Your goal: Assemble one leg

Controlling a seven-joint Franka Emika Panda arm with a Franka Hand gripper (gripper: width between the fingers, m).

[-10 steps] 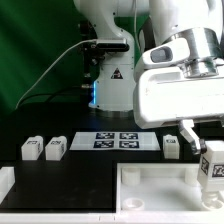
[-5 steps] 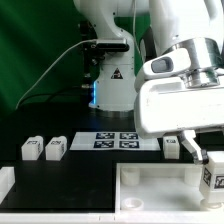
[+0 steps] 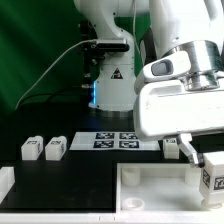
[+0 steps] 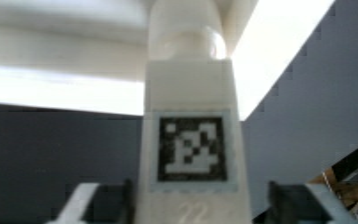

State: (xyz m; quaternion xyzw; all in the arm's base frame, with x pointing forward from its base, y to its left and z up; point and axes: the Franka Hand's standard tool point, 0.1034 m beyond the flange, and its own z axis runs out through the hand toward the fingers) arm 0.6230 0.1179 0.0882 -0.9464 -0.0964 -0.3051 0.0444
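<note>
Your leg (image 3: 212, 172) stands upright at the exterior view's far right, a slim white block bearing a black-and-white tag (image 4: 194, 150). The first spare leg (image 3: 31, 149) and second spare leg (image 3: 55, 148) sit side by side at the far left. The third spare leg (image 3: 171, 147) sits near your leg.

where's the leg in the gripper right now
The leg is at the exterior view's lower right, in the gripper over the panel's right edge, near a loose leg.

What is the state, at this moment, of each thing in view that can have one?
gripper: starting to open around the held leg.
held leg: upright, over the white panel's edge; contact unclear.
white panel: lying flat.
leftmost leg: loose on the table.
second leg: loose, beside it.
third loose leg: on the table, beside the marker board.
</note>
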